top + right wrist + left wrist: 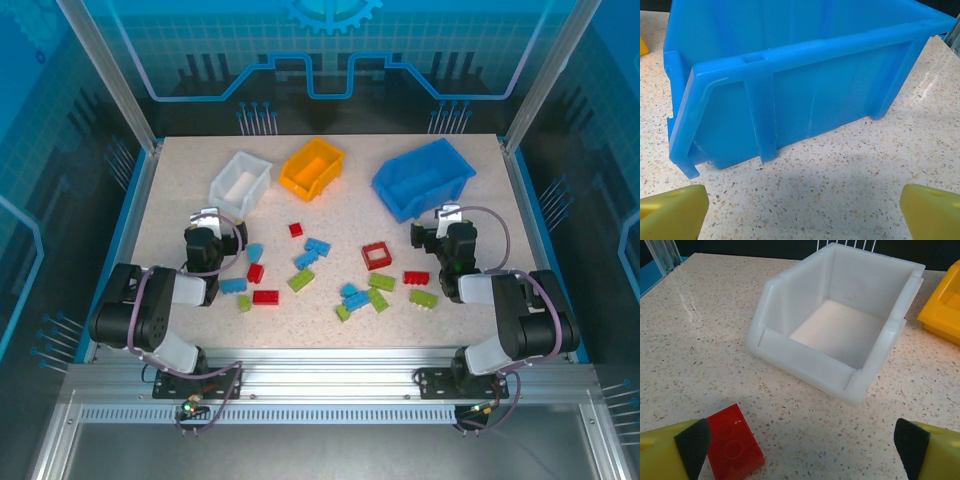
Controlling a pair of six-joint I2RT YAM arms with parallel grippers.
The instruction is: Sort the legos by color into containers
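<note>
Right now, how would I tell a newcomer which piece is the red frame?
Find the big blue bin at the table's back right. Just in front of its left end lies the red frame. Unlike the solid red bricks nearby, it is a square with an open middle.

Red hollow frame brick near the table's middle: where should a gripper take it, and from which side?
Probably from straight above: the red frame lies flat with its centre open, so one finger can drop inside and the other outside, pinching one wall.
</note>
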